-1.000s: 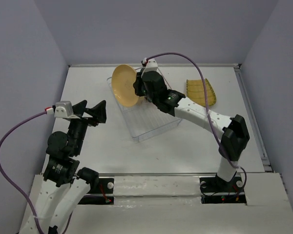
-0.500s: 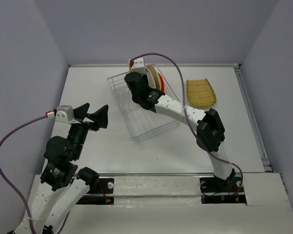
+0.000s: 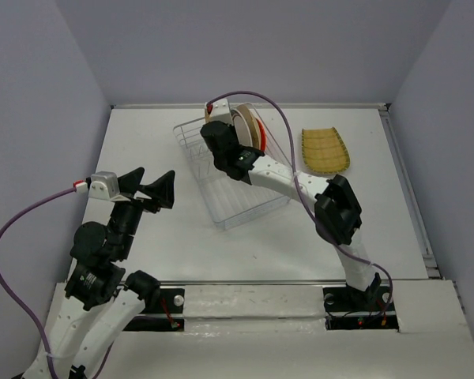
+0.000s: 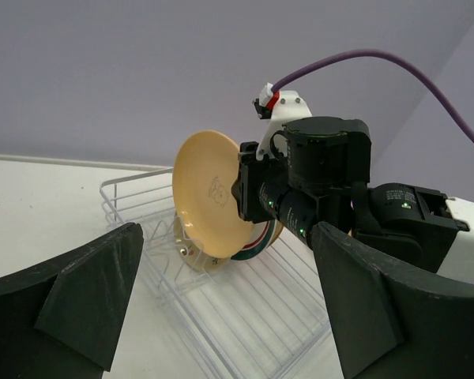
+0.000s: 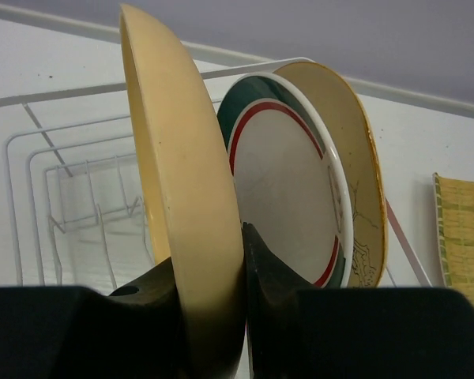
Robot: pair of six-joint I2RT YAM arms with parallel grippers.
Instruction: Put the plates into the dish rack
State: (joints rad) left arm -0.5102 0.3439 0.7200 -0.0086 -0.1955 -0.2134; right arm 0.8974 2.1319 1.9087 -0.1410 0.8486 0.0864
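My right gripper [image 5: 209, 260] is shut on the near rim of the tan-yellow plate [image 5: 182, 181] and holds it upright, edge-on, over the far end of the white wire dish rack [image 3: 235, 197]. Close beside it stand the white plate with green-ringed rim [image 5: 288, 174] and a cream patterned plate [image 5: 357, 174]. In the left wrist view the tan plate [image 4: 209, 193] hangs over the rack [image 4: 245, 316], with another patterned plate [image 4: 188, 254] low behind it. The squarish yellow-green ribbed plate [image 3: 325, 150] lies on the table right of the rack. My left gripper [image 3: 148, 189] is open and empty, left of the rack.
The rack's near half [image 4: 261, 324] holds no plates. An orange-red rim [image 3: 259, 136] shows among the standing plates. Grey walls close the table at the back and both sides. The right arm [image 3: 300, 178] stretches over the rack's right side.
The right arm has swung the tan plate from face-on at the rack's far left corner to edge-on beside the standing plates. In the last half second it moved a little. The left arm stays put.
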